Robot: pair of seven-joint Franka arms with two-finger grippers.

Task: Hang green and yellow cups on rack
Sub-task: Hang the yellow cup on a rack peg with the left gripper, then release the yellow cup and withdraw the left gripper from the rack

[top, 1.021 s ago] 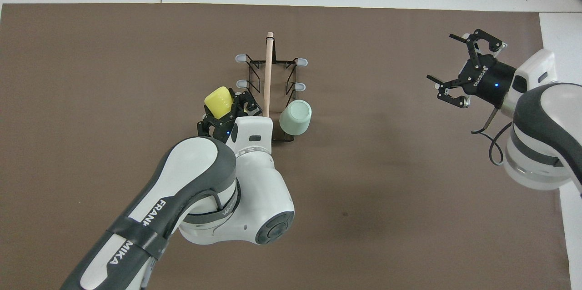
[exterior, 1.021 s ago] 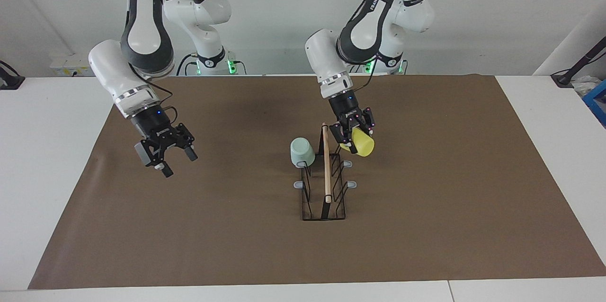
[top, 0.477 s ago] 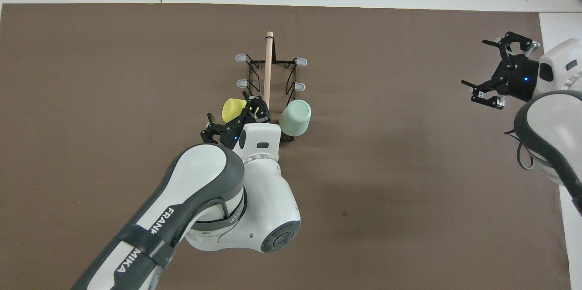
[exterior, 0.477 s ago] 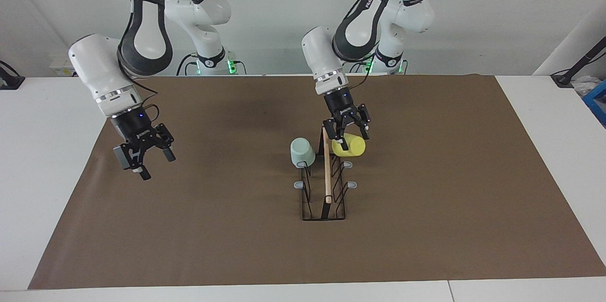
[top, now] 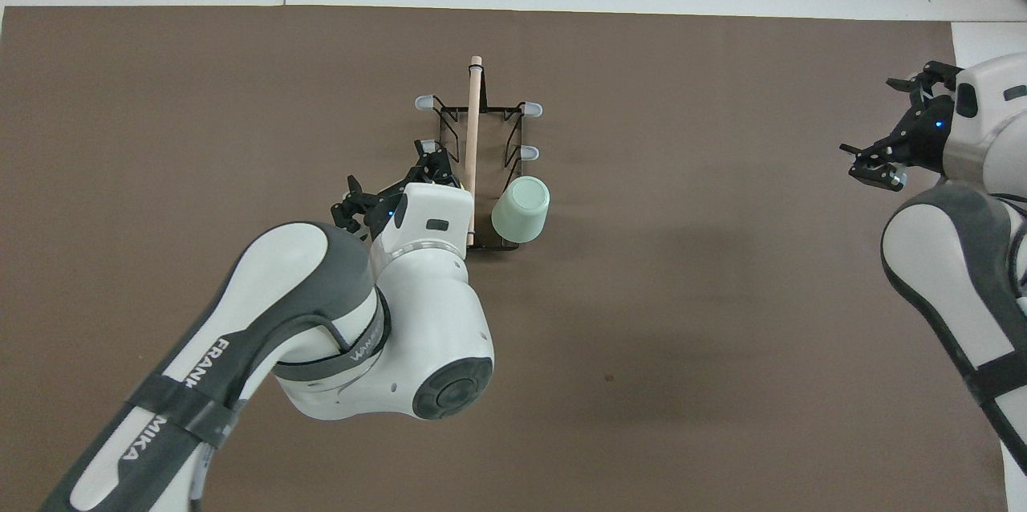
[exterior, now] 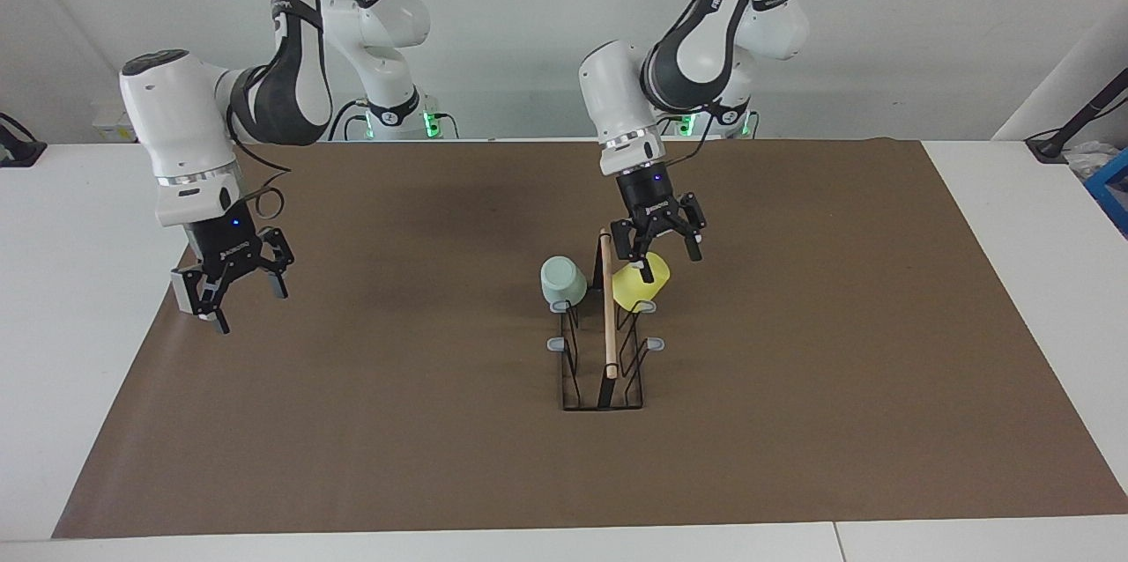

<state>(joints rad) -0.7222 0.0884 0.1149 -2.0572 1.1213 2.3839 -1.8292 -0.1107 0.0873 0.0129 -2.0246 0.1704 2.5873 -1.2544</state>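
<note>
- The rack is standing at the middle of the facing frame, its wooden rod running along the top.
- The green cup is sitting mouth-down on a prong at the upper left of the rack in the facing frame; in the overhead frame it is showing at centre, just right of the rod.
- The yellow cup is sitting tilted on the prong at the rack's upper right in the facing frame, just beside the rod; in the overhead frame the arm is hiding it.
- The left gripper is hanging directly over the yellow cup with its fingers spread wide and gripping nothing; whether a fingertip is touching the cup is hard to tell.
- The right gripper is waiting at the left of the facing frame, over the mat's edge, fingers parted and carrying nothing.
- Both cups are looking light, stiff and smooth plastic, likely slippery and easy to knock off a prong.
- With no handles, the wall near the rim is offering the surest pinch; a gentle squeeze should be enough.
- Both cups are appearing hung, so the task is looking nearly finished.
</note>
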